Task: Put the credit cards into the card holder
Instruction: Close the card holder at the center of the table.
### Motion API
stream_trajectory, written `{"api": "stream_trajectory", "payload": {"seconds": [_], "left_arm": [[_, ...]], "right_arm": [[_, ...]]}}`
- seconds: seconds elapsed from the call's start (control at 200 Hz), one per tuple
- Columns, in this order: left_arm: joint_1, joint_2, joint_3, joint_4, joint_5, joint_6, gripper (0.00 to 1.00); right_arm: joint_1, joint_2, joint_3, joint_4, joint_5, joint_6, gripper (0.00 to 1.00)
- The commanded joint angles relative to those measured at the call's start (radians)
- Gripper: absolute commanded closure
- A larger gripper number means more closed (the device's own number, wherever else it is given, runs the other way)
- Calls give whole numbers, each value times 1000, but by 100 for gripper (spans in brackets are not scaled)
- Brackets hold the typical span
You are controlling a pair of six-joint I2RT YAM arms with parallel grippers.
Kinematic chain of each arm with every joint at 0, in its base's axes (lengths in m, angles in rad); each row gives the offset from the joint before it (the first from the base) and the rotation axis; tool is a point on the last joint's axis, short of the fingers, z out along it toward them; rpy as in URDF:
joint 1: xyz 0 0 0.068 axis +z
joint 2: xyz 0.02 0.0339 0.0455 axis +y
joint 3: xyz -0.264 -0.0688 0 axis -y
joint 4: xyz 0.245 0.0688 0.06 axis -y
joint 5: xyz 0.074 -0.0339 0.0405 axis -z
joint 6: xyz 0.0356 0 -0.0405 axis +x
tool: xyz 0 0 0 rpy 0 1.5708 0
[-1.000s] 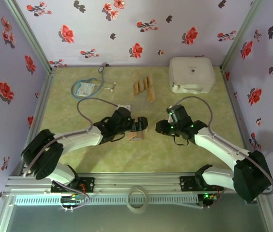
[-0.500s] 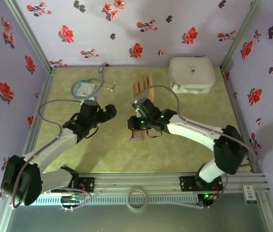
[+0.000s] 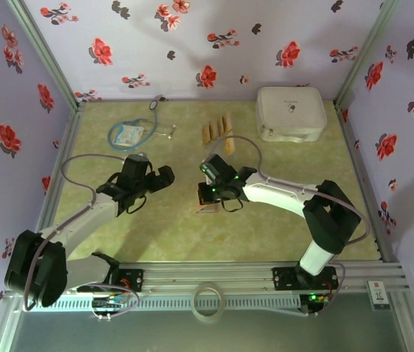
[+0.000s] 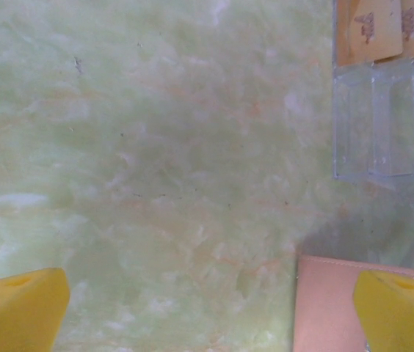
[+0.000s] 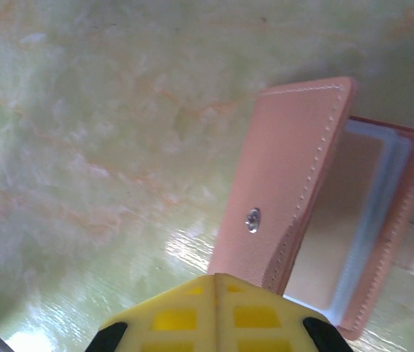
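The card holder [image 3: 208, 207], a reddish-brown wallet, lies mid-table under my right gripper [image 3: 205, 193]. In the right wrist view it stands partly open: the snap flap [image 5: 288, 176] is raised off the greyish pocketed inside [image 5: 365, 220]. My right gripper [image 5: 216, 286] is shut, its joined yellow tips at the flap's lower edge with nothing between them. The tan credit cards [image 3: 218, 132] stand in a row at the back, seen with a clear stand [image 4: 387, 117] below them in the left wrist view. My left gripper [image 3: 166, 176] is open left of the wallet, whose corner [image 4: 332, 301] shows beside its right finger [image 4: 401, 312].
A white rounded-square case [image 3: 290, 112] sits at the back right. A blue-tubed stethoscope [image 3: 135, 130] lies at the back left. Flowered walls enclose the green marbled table [image 3: 266, 235] on three sides.
My left gripper has pulled back left from the wallet. My right arm has swung in from the right to the wallet and settled over it.
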Motion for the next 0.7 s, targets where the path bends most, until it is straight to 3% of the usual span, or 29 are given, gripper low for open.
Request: {"api": "stream_trajectory", "payload": {"seconds": [0.0,0.305,0.695], "left_arm": [[7,37,22,6,54,38,0],[-33,160,108,-38,81,129,0],[-147,382,258,-83,1,253,0]], "right_arm": [[-10,-33,-38,36,23,11,100],[-33,-22,-133,153,-5,40,100],[-61,33,-214,292,-61,45,100]]}}
